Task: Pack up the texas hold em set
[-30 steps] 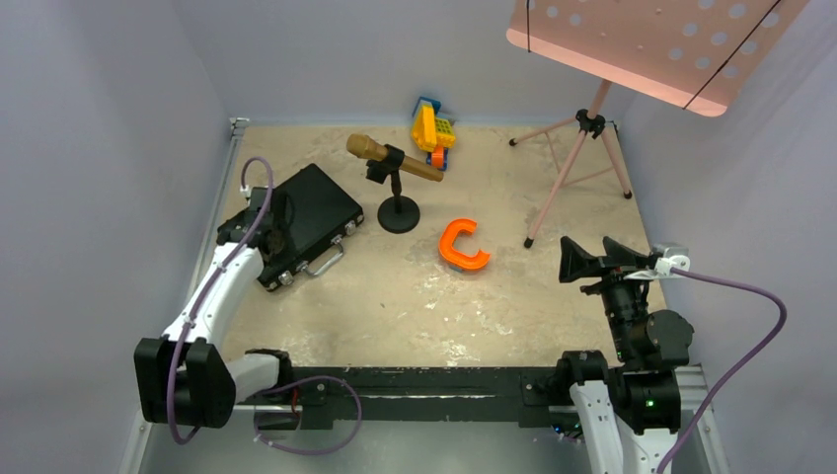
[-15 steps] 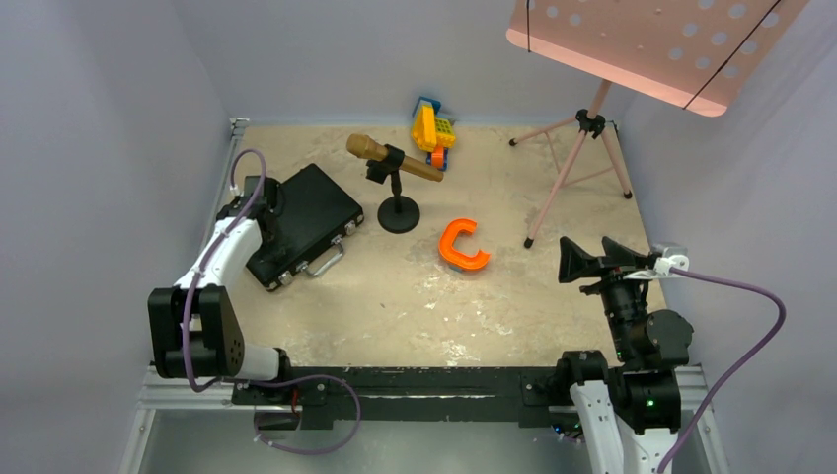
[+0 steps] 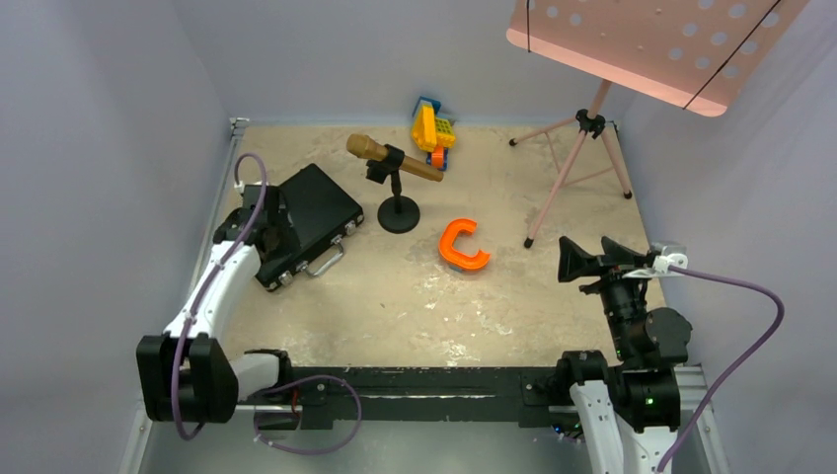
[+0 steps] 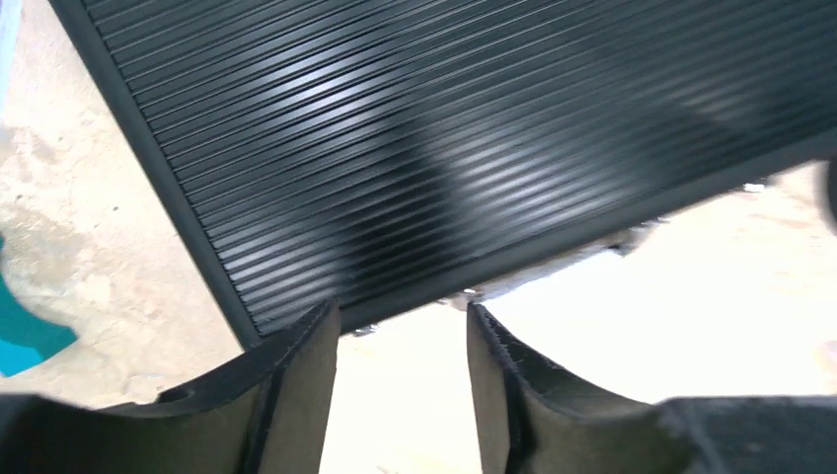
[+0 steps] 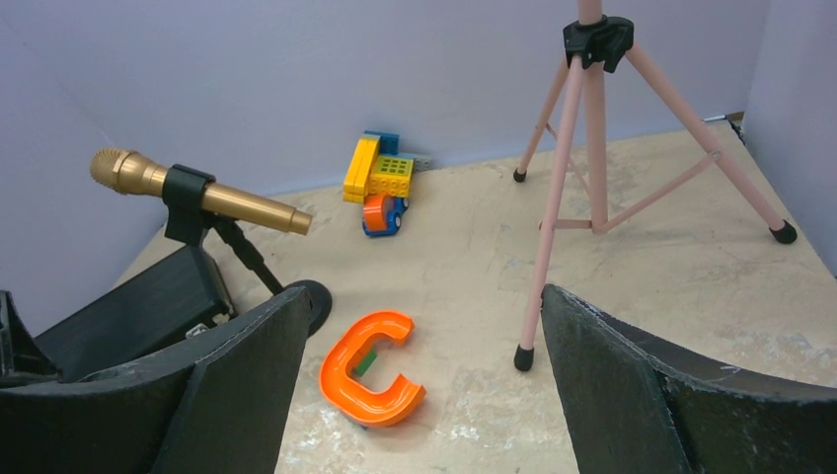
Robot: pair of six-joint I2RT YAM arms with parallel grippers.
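Left tool (image 4: 402, 314) at ribbed black case (image 4: 444, 148)

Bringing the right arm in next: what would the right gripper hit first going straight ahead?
Probably the pink tripod leg, standing ahead of the open right gripper; the orange C-shaped plastic piece is low enough to pass over.

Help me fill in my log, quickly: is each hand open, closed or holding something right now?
Left hand: open, holding nothing, poised at the edge of the black case.
Right hand: open, empty.
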